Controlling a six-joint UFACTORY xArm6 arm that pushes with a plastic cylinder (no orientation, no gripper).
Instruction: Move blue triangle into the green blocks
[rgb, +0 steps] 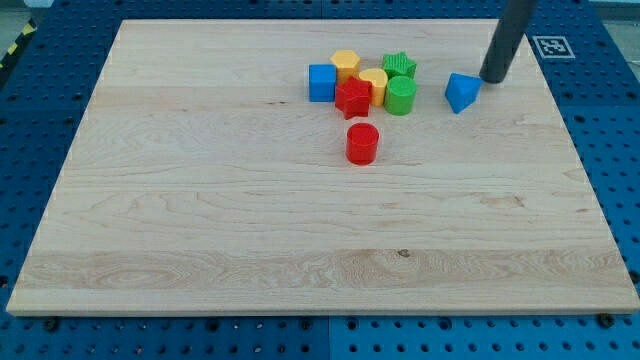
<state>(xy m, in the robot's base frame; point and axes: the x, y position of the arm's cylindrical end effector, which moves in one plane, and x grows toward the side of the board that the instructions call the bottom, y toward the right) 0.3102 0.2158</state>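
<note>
The blue triangle (461, 92) lies on the wooden board (200, 200) near the view's top right. My tip (493, 79) stands just right of it and slightly above, close to touching it. The green cylinder (401, 96) is a short gap to the triangle's left, and the green star (399, 67) sits just above that cylinder. Both green blocks belong to a tight cluster.
The cluster also holds a blue cube (322, 82), a yellow block (346, 65), another yellow block (374, 84) and a red star (353, 98). A red cylinder (362, 144) stands alone below the cluster. A marker tag (551, 46) lies beyond the board's top right corner.
</note>
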